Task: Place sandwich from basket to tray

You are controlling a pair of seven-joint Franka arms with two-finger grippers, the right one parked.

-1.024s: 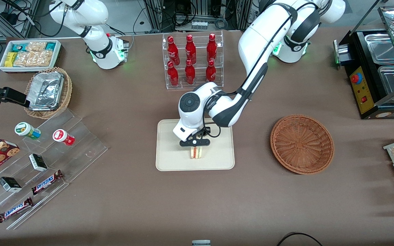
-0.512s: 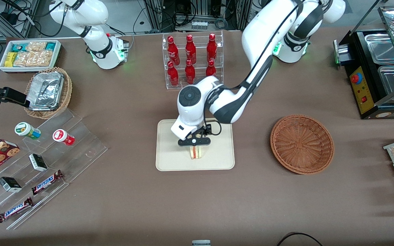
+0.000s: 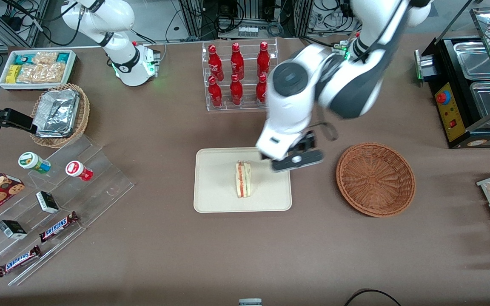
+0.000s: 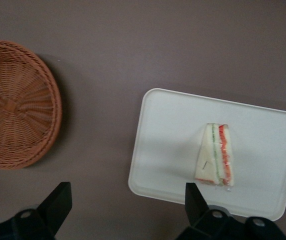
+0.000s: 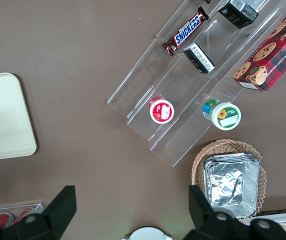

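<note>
From my station, the small triangular wedge of white bread with its red and green filling stripe, the sandwich (image 3: pixel 243 179), lies on the flat cream-coloured rectangular tray (image 3: pixel 211 199), roughly in the middle, resting on one face with the stripe showing along its cut edge. The round reddish-brown woven wicker basket (image 3: pixel 375 179) sits empty, well apart from the tray toward the working arm's end of the table. My gripper (image 3: pixel 297 159) hangs raised above the table between tray and basket, over the tray's edge nearest the basket; in the wrist view its fingers (image 4: pixel 58 201) are spread wide with nothing between them. I judge the placement done, so what remains is only getting the arm clear. The risks I see are small. A low sweep across the tray could clip the sandwich and push it toward the rim, or shift the light tray on the brown cloth. A swing away from the camera could also brush the clear rack of red bottles (image 3: pixel 238 74), which stands near the arm's elbow.
</note>
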